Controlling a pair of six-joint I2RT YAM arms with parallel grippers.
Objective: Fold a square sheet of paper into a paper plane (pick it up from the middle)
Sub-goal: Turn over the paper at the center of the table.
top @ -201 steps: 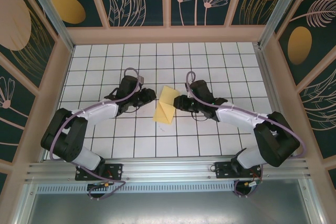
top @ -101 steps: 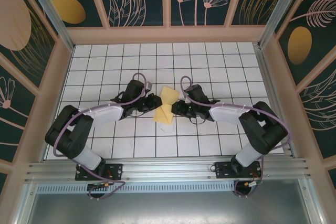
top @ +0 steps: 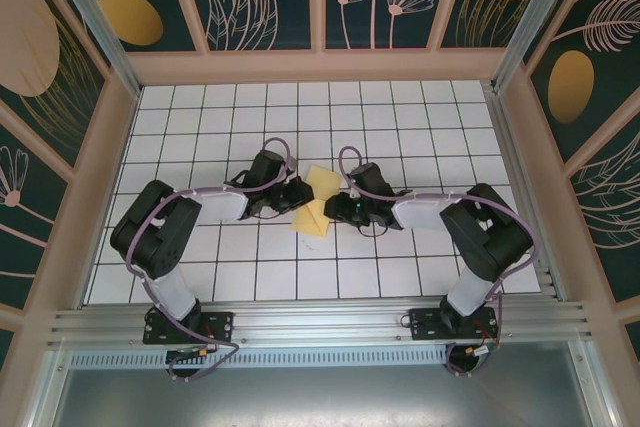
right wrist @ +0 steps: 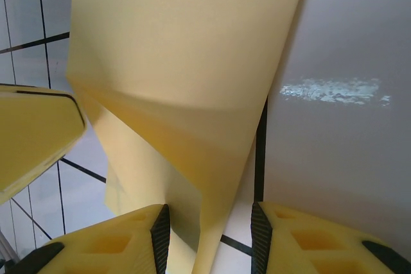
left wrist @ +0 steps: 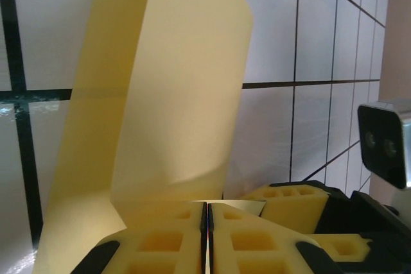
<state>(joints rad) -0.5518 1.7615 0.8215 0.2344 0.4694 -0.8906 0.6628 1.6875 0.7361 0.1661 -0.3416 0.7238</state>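
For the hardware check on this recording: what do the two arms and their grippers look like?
Both the left arm and right arm have black joints, white links and a looping lilac cable. The left gripper and right gripper carry yellow fingers with moulded square recesses on black mounts.

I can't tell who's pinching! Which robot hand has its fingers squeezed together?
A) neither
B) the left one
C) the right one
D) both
B: the left gripper is pinched shut on the yellow paper, while the right gripper shows a gap between its fingers.
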